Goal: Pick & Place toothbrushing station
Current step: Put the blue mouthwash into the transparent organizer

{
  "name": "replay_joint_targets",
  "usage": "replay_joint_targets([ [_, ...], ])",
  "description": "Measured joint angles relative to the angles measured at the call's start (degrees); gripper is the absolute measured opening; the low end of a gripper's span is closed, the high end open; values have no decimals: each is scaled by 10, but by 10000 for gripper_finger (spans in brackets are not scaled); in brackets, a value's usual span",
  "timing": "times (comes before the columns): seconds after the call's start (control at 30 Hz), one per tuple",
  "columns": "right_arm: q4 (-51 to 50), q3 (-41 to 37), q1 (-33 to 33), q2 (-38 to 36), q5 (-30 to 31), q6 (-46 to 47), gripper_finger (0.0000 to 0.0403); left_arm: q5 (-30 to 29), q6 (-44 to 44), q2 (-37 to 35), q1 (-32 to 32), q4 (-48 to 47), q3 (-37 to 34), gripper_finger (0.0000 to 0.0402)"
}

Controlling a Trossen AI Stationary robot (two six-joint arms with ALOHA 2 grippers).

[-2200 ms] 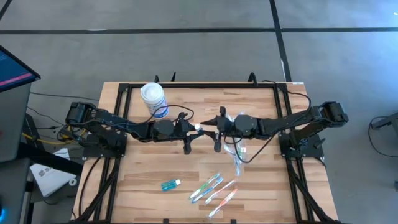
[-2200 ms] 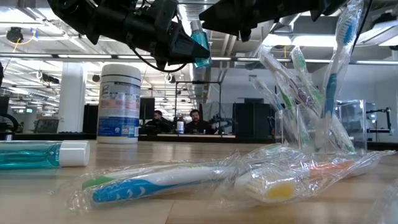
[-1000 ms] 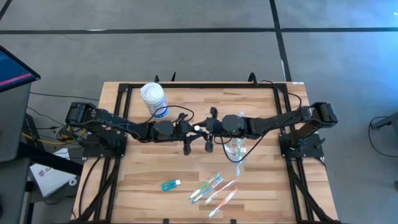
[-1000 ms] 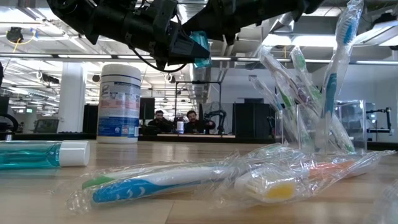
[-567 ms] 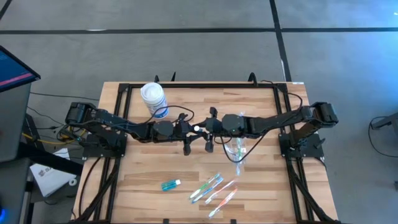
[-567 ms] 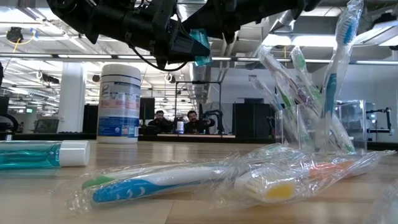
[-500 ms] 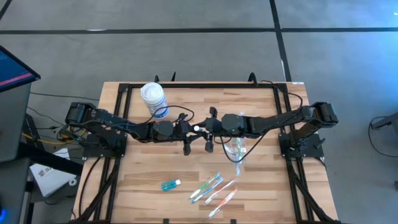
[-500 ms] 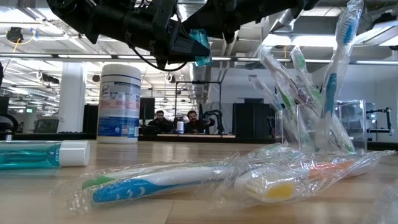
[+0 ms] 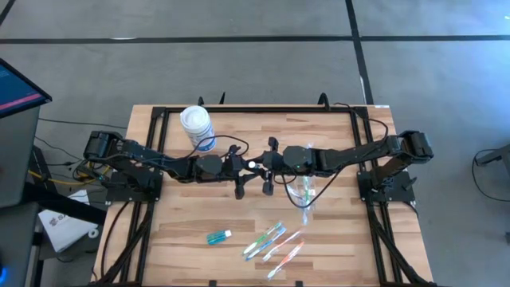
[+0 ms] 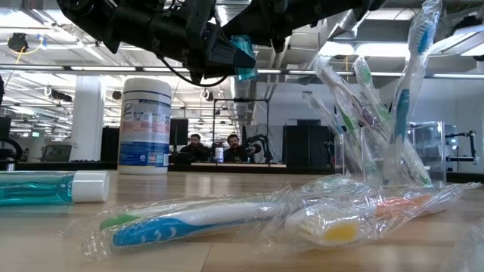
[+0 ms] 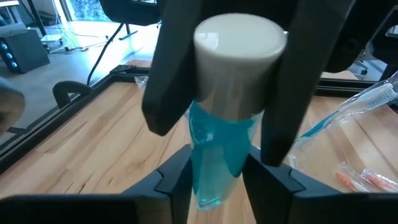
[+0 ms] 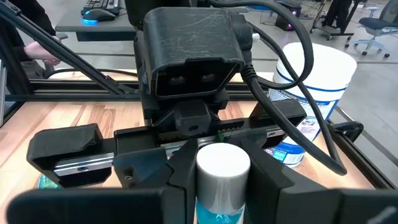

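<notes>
While both grippers' fingers (image 11: pixel 177 180) pinch it above the worktop (image 9: pixel 183 231), the teal tube (image 11: pixel 221 140) looks light, soft, slippery; grip its stiff white cap.

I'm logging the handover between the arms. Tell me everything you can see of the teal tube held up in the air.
The tube is small, of clear teal plastic, with a broad white cap. It hangs above mid-table, clear of the wood. The left claw has its fingers on the teal body; the right claw brackets the cap end. From above only the white cap shows between the two arms. At table height the teal end sticks out below the dark fingers.
</notes>
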Motion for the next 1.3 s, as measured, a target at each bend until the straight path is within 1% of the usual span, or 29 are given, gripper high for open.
replay_joint_targets([
  [0.2,-9,-5,1,-17,0,1,84,-1,0,0,0,1,0,157],
  [0.37,-4,-53,2,-73,-1,17,84,-8,1,1,-1,-5,-1,167],
  [0.53,18,-115,12,-135,3,22,84,-7,2,1,-2,-3,-1,164],
  [0.77,38,-191,36,-218,59,22,84,-5,2,1,-2,-1,-1,159],
  [0.9,40,-229,46,-261,75,33,84,-4,2,1,-2,-1,-1,159],
  [1.03,42,-263,61,-298,114,37,84,-2,2,1,-2,-1,-1,159],
  [1.3,40,-313,93,-362,171,37,84,-2,2,1,-2,-1,-1,159],
])
